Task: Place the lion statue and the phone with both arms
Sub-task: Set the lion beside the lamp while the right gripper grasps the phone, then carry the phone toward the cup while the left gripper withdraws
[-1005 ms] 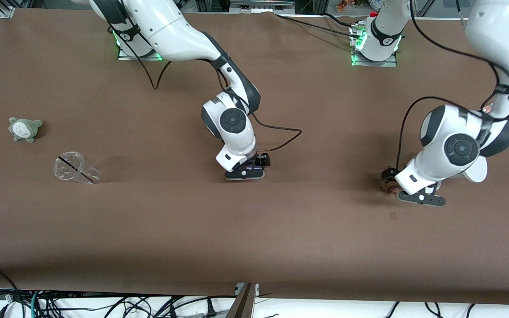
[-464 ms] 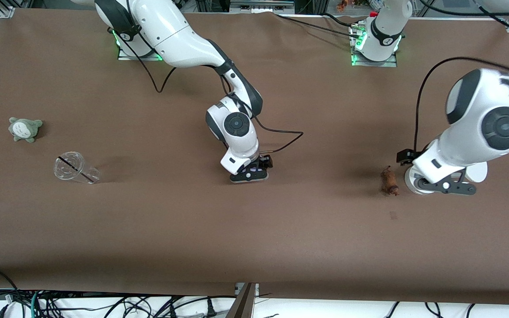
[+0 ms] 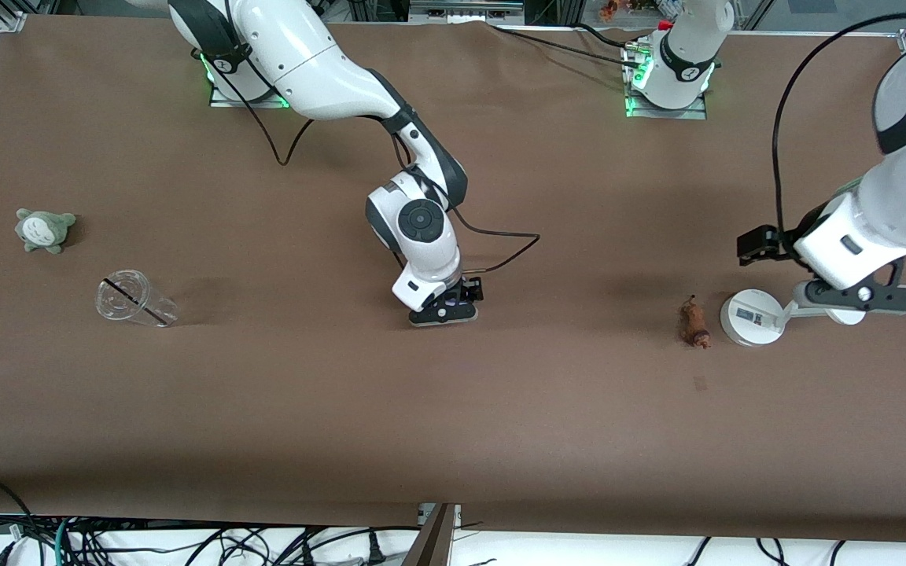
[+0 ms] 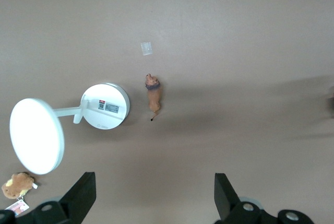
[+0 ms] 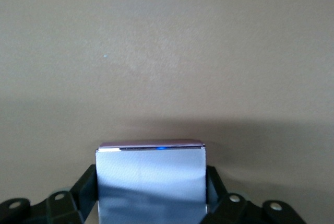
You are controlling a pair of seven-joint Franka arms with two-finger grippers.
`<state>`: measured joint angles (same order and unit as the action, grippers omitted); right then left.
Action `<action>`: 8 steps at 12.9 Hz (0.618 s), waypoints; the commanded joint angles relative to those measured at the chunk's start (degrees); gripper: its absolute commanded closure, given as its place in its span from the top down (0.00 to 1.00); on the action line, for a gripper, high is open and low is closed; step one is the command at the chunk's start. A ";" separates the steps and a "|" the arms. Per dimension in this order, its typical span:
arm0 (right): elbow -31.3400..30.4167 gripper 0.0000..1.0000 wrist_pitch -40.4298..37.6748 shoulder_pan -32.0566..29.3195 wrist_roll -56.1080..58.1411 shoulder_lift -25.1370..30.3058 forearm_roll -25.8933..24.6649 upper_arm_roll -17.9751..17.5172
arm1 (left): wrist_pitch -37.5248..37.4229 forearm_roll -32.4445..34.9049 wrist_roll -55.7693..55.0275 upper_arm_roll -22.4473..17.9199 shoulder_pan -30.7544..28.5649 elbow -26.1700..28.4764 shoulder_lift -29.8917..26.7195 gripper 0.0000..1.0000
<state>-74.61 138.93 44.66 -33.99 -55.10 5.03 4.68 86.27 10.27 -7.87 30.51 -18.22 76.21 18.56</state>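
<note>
white stand (image 3: 752, 317) crowds lion statue (image 3: 694, 325) (just beside it); bare table (image 3: 547, 409) on its remaining sides

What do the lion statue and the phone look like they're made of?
Lion statue: seemingly hard moulded plastic or resin, matte orange-brown, with a darker mane end and a thin stiff tail. Phone: probably glass or glossy plastic, a smooth pale reflective face with a purplish rim, clamped in the right gripper.

The left gripper (image 3: 854, 308) now hangs high over the white stand (image 3: 752, 317), jaws wide apart and empty, up from the lion statue (image 3: 694, 324), which lies released on the counter (image 3: 453, 409) beside that stand.
</note>
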 commanded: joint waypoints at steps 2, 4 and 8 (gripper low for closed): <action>0.52 0.00 -8.90 -3.68 6.02 5.25 0.50 0.86 | 0.04 -6.03 0.66 -13.05 6.94 7.00 -8.43 1.00; -1.23 0.00 -15.94 -7.20 10.93 10.34 0.86 0.86 | 5.89 -7.90 0.75 -20.45 12.65 15.42 -14.66 1.00; -10.00 0.00 -22.47 -14.67 21.58 21.15 0.95 1.03 | 9.90 -8.52 0.05 -24.63 16.91 22.59 -19.70 1.00</action>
<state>-76.48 117.81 32.80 -16.67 -41.13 5.13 6.47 94.72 3.14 -7.75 6.99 -2.46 93.76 2.72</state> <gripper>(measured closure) 0.150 0.000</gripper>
